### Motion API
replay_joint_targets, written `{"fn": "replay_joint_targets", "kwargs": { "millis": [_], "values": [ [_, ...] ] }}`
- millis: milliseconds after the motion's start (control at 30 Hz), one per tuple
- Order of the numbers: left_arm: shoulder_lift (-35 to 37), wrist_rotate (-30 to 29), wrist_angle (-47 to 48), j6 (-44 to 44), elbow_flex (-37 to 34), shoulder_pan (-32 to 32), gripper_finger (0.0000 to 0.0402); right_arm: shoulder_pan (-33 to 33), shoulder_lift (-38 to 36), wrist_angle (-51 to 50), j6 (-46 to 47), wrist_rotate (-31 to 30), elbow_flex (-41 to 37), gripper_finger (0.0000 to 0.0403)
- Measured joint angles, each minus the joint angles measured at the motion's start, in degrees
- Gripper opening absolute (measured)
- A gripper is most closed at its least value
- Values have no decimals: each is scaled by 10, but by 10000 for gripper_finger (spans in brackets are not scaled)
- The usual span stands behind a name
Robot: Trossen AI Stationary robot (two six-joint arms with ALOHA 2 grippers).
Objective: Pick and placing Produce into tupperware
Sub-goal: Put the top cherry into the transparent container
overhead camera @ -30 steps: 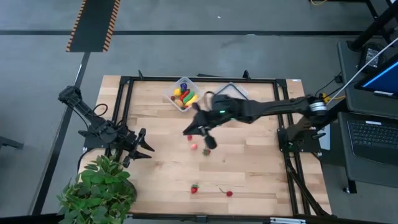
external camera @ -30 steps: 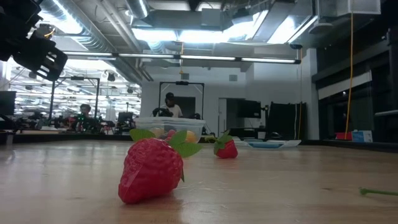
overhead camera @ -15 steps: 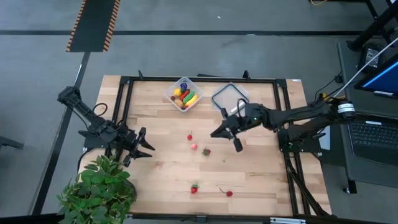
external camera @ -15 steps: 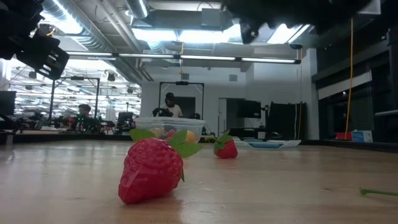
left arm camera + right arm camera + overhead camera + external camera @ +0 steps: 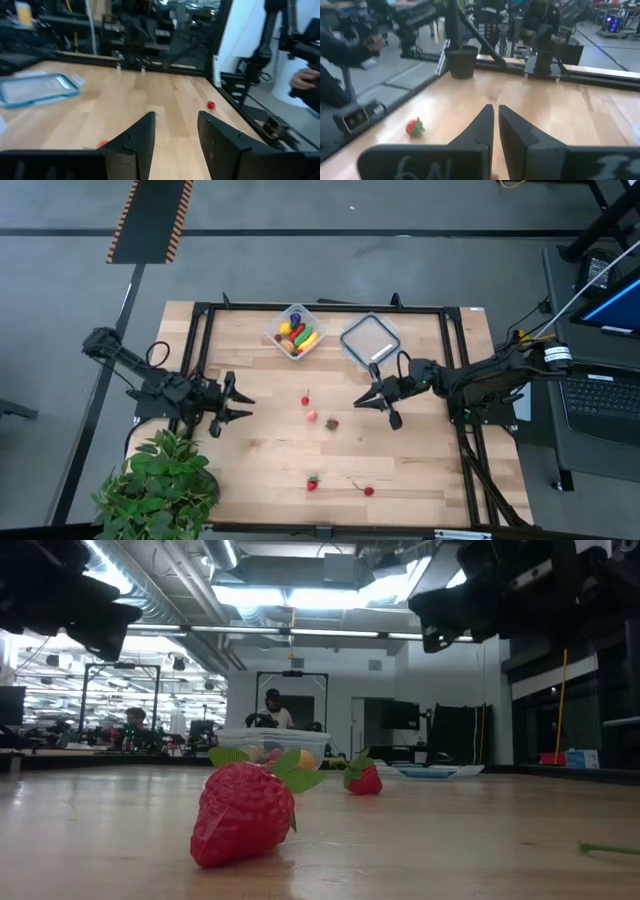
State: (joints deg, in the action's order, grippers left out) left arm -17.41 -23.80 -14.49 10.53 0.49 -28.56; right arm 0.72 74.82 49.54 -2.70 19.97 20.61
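Right pincer (image 5: pixel 375 405) narrow and empty at three o'clock of the counter (image 5: pixel 270 460), left pincer (image 5: pixel 238 400) wide at nine.

**Around the table**

A leafy potted plant (image 5: pixel 160 485) crowds the near-left corner of the wooden table (image 5: pixel 270 450); a flat square lid (image 5: pixel 368 338) lies far right of centre (a person (image 5: pixel 274 708) stands well behind)

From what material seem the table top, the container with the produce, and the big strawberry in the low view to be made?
Table top: pale wood, matte, with visible plank lines and grain. Tupperware: likely clear plastic, since the coloured produce shows through its walls. Strawberry: probably moulded plastic or rubber, slightly glossy, with a dimpled red skin and stiff green leaves.
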Motion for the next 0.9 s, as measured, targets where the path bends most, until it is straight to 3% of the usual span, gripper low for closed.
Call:
{"fn": "replay_joint_targets", "kwargs": {
  "millis": [333, 633, 900],
  "values": [
    [-96, 72, -33, -27, 17, 116, 140, 0, 0, 5, -31, 0, 11, 31],
    [-302, 117, -28, -145, 123, 205, 140, 0, 0, -11, -37, -56, 22, 31],
    [-468, 150, 109, -156, 242, 246, 140, 0, 1, -22, -38, -68, 22, 31]
  ]
}}
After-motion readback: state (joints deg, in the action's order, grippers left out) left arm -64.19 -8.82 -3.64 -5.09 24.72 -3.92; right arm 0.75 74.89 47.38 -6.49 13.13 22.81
